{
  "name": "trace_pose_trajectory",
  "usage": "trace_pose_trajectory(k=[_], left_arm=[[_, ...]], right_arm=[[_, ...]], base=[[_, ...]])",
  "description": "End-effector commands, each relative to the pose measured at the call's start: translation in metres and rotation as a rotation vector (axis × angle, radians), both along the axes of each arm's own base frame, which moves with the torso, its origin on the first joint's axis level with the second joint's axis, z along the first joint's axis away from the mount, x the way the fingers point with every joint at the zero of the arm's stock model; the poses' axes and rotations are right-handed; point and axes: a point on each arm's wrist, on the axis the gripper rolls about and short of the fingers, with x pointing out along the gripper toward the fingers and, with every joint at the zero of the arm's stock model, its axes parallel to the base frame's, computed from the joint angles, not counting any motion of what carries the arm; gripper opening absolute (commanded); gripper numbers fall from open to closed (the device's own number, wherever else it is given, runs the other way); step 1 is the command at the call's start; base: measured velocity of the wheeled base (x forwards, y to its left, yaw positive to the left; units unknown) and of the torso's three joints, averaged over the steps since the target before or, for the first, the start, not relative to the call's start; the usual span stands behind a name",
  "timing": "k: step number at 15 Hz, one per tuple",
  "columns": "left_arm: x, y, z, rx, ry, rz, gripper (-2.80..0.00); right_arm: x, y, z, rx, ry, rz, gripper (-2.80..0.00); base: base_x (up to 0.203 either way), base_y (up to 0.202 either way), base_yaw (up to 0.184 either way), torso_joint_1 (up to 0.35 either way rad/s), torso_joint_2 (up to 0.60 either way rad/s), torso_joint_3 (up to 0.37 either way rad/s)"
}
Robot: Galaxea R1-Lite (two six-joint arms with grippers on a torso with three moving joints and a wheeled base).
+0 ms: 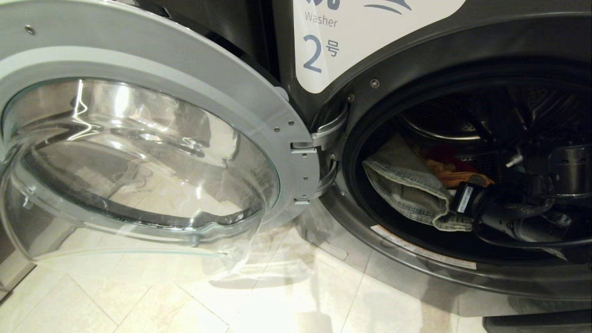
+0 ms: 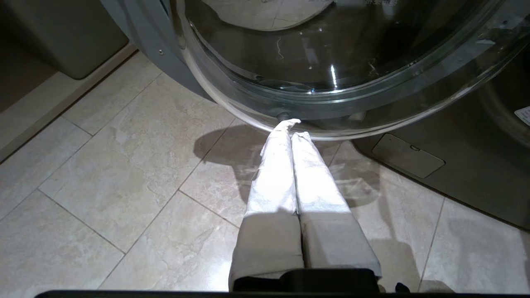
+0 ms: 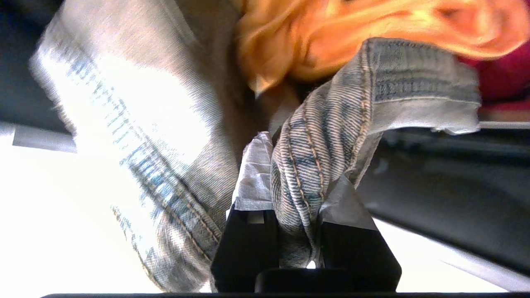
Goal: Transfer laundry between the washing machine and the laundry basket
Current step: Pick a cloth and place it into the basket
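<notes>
**Q:** Where's your grab at right now? Which arm's doing the work?

**A:** You're working the right gripper (image 3: 296, 182) inside the washing machine (image 1: 462, 273), down near the front lip of the drum. Its taped fingers (image 3: 254, 174) are pinching a thick seamed fold of the denim garment (image 1: 407, 185), nearly closed, with just the cloth between them. The left gripper (image 2: 292, 132) is sitting closed and empty over the floor tiles (image 2: 124, 165), below the open door (image 1: 138, 152), so it's nowhere near the load.

**Q:** And which way is the thing lying?

**A:** The denim is running long from the drum's left side toward your gripper — you're holding its near, lower end, and the rest is trailing up and away to the left. It's heavy twill with stitched hems, stiffer than the others. The soft mustard-orange piece (image 1: 455, 173) and the red one (image 1: 441, 152) are bunched right behind it, touching. So you're probably pulling out toward the opening — watch that the orange piece doesn't drag along. I'm not seeing the laundry basket in any view.
</notes>
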Motion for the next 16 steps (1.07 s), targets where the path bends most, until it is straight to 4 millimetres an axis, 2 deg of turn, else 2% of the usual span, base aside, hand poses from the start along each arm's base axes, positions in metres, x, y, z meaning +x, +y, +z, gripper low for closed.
trace_pose_trajectory(k=[1,4,7,11,16], left_arm=[[0.003,0.0,-0.011,-0.001,0.041,0.001,-2.8],[0.003,0.0,-0.011,-0.001,0.041,0.0,-2.8],[0.003,0.0,-0.011,-0.002,0.041,0.001,-2.8],[0.003,0.0,-0.011,-0.001,0.041,0.0,-2.8],[0.003,0.0,-0.011,-0.001,0.042,0.001,-2.8]], right_arm=[[-0.005,0.003,-0.007,-0.021,0.023,0.02,-2.8],[-0.011,0.009,-0.012,-0.032,0.038,0.057,-2.8],[-0.026,0.011,-0.01,-0.035,0.025,0.088,-2.8],[-0.066,0.009,-0.005,-0.044,-0.02,0.169,-2.8],[-0.108,-0.004,-0.007,-0.057,-0.072,0.21,-2.8]], base=[[0.0,0.0,0.0,0.0,0.0,0.0],[0.0,0.0,0.0,0.0,0.0,0.0],[0.0,0.0,0.0,0.0,0.0,0.0],[0.0,0.0,0.0,0.0,0.0,0.0],[0.0,0.0,0.0,0.0,0.0,0.0]])
